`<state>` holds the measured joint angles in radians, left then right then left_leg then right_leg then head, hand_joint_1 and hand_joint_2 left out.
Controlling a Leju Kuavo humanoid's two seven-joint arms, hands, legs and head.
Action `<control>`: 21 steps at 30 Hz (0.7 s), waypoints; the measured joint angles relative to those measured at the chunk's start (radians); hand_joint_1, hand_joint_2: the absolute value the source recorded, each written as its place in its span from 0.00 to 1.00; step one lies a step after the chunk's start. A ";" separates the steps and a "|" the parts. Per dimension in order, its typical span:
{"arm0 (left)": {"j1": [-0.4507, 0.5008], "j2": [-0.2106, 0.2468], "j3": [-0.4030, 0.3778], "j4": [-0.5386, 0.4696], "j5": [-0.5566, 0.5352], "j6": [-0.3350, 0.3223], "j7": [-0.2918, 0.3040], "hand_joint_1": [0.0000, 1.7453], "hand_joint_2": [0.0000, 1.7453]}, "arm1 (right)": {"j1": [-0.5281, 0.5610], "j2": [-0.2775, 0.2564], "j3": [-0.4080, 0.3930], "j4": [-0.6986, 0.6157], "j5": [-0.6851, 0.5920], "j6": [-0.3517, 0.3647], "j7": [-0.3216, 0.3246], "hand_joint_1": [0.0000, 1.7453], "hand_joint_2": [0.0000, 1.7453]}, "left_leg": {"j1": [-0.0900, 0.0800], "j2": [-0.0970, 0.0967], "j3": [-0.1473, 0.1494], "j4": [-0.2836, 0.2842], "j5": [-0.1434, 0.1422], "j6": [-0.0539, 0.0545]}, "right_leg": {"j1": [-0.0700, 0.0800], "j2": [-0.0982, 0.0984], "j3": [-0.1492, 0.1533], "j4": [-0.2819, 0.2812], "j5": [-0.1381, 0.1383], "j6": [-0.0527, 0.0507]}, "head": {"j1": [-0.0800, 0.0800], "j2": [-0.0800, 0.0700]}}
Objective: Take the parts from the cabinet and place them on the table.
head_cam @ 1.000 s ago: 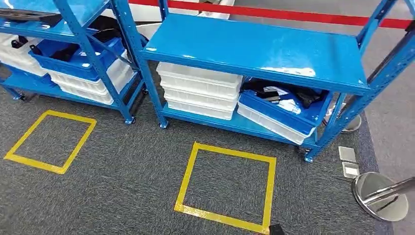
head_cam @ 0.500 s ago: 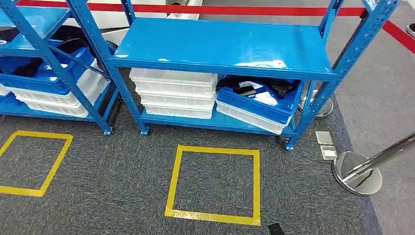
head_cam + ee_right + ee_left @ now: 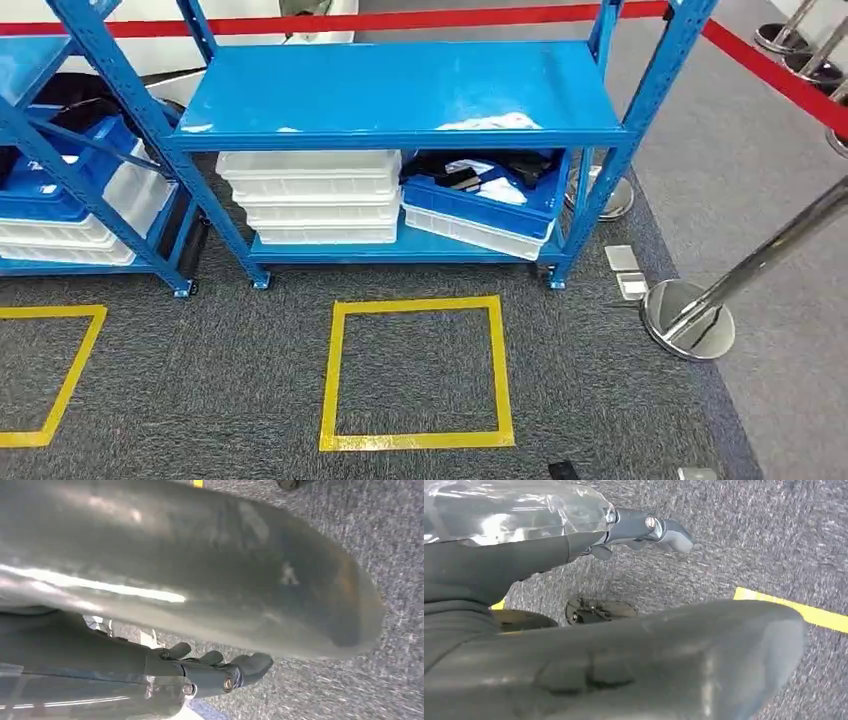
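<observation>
Head view: blue cabinet (image 3: 400,90) fills upper centre; dark parts (image 3: 480,168) lie in the blue bin (image 3: 480,205) on its lower shelf, right of stacked white trays (image 3: 315,195). No desk in frame.

Left wrist view: left robot hand (image 3: 639,527) over carpet, fingers extended, holding nothing.

Right wrist view: right robot hand (image 3: 220,670) likewise, empty. Parts remain shelved.

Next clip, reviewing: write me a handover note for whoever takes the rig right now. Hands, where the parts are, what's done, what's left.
Left hand: hangs over the carpet, holding nothing.
Right hand: same, fingers loosely curled, nothing in them.
Parts: dark parts lie in the blue bin on the rack's lower shelf, beside a stack of white trays. More bins sit on the neighbouring rack.
Done: cannot tell; no table is visible here.
Left: the robot faces the rack across a yellow floor square; parts remain in the bin.
</observation>
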<state>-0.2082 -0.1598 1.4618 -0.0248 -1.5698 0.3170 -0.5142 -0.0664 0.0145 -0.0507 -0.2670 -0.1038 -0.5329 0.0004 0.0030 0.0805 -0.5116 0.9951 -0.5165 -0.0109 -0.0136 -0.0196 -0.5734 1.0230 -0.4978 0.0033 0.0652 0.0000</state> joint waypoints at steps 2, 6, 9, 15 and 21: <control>-0.002 0.000 0.000 0.000 -0.001 0.000 0.002 0.00 0.00 | 0.000 0.000 0.002 0.000 -0.002 0.000 0.000 0.00 0.00 | 0.005 -0.031 -0.003 0.032 -0.029 -0.014 | -0.008 0.011 0.004 -0.007 0.007 -0.012 | -0.005 0.000; 0.000 0.000 0.000 0.000 0.000 0.000 0.006 0.00 0.00 | -0.003 -0.001 0.006 0.000 -0.005 0.002 0.000 0.00 0.00 | 0.008 -0.068 -0.135 0.316 -0.160 -0.020 | -0.003 0.033 0.002 -0.007 0.006 -0.022 | -0.016 0.000; -0.001 0.000 0.000 0.000 0.000 -0.003 0.006 0.00 1.00 | -0.001 -0.001 0.011 0.000 0.003 0.019 0.008 0.00 0.00 | 0.006 -0.072 -0.096 0.210 -0.066 -0.007 | 0.000 0.051 0.008 -0.006 0.006 -0.022 | -0.018 0.000; -0.005 -0.001 0.000 0.000 0.000 -0.013 -0.005 0.00 1.00 | -0.002 -0.002 0.035 0.001 0.025 0.060 0.044 0.00 0.00 | 0.000 -0.092 -0.022 0.007 0.007 -0.002 | 0.005 0.064 0.003 0.002 -0.006 -0.029 | -0.020 0.000; -0.008 -0.001 0.000 0.000 0.000 -0.018 -0.009 0.00 1.00 | 0.000 -0.002 0.075 0.001 0.050 0.090 0.074 0.00 0.00 | -0.004 -0.093 -0.020 0.009 0.006 0.010 | 0.002 0.064 0.012 -0.009 -0.001 -0.010 | -0.019 0.000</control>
<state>-0.2158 -0.1610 1.4618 -0.0248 -1.5698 0.2987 -0.5234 -0.0668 0.0130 0.0244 -0.2659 -0.0542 -0.4429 0.0748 -0.0013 -0.0120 -0.5318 1.0036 -0.5104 -0.0009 -0.0113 0.0442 -0.5615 1.0143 -0.4988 -0.0066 0.0462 0.0000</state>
